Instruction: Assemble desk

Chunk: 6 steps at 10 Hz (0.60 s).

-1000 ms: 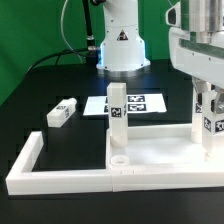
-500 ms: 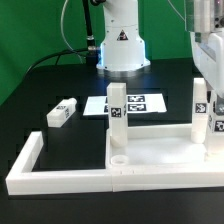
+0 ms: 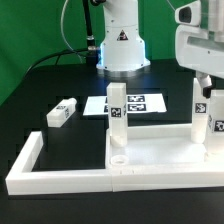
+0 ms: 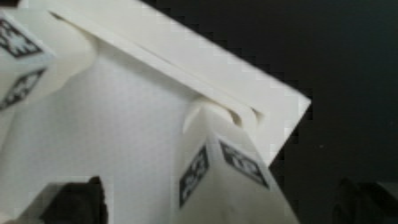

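arm [image 3: 120,35] base upright at rear. wrist pointing straight down at exterior view's right. gripper [image 3: 205,82] vertical, jaws wide apart. dark fingertips [image 4: 71,200] well separated in wrist view.

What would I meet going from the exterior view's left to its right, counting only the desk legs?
lying leg → upright leg at the desk top's corner → second upright leg near the right edge.

What we cannot make out

We lose the desk top [image 3: 160,150] past the exterior view's right edge, one leg [image 3: 219,130] half cut there; in the wrist view the tags [image 4: 214,175] blur; the gripper [image 4: 222,205] shows only dark, smudged fingertips [image 4: 71,200].
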### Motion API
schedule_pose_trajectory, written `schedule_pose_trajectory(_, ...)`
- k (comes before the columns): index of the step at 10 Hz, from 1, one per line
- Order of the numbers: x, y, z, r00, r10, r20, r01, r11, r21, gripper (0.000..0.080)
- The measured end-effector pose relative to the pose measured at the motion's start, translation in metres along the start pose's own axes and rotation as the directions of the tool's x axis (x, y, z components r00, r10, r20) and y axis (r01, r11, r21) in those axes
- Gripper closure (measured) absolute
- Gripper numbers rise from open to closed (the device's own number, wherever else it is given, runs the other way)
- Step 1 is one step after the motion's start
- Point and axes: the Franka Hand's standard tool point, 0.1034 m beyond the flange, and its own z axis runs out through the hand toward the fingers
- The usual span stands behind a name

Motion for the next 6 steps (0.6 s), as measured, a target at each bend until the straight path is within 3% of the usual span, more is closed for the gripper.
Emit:
schedule_pose_trajectory(2,0.002,0.001,0.001,0.984,-0.180,-0.003,0.180,0.984,-0.003,0.0151)
schedule_pose_trajectory(4,0.014,-0.001,-0.001,0.837,-0.547,-0.029,0.546,0.837,-0.015,0.0151)
schedule_pose_trajectory(5,0.023,-0.002,-0.003,0.784,-0.618,-0.058,0.618,0.786,-0.006,0.0151)
schedule_pose_trajectory(6,0.022,-0.001,-0.001,0.831,-0.554,-0.057,0.555,0.832,-0.003,0.0151)
